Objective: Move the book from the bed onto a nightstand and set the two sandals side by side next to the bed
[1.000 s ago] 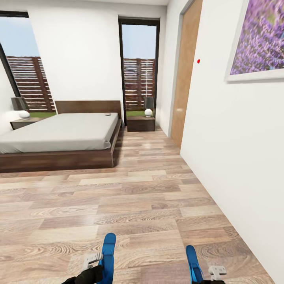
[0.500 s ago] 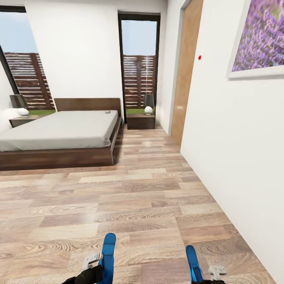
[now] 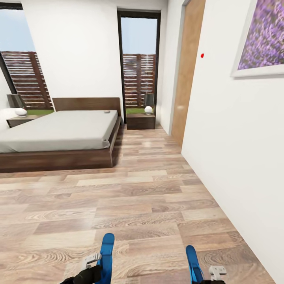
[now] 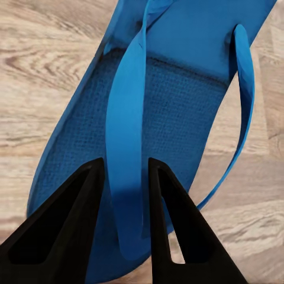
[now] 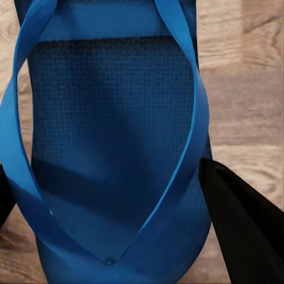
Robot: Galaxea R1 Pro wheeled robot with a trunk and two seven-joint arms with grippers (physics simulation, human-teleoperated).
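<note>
Each hand carries a bright blue sandal over the plank floor [image 3: 150, 197]. The left hand [image 4: 125, 225] is clamped on the strap of the left sandal [image 3: 106, 252]; the right hand [image 5: 106, 195] straddles the right sandal [image 3: 192, 258]. The grey-topped bed [image 3: 59, 130] lies far left.

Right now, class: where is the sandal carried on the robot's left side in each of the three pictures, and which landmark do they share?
Head view: the left sandal pokes up at the bottom edge, left of centre.
Left wrist view: it lies across the picture, one strap between the fingers of the left gripper.
Right wrist view: this is its twin, the right sandal.
Shared landmark: the wood-plank floor underneath.
</note>
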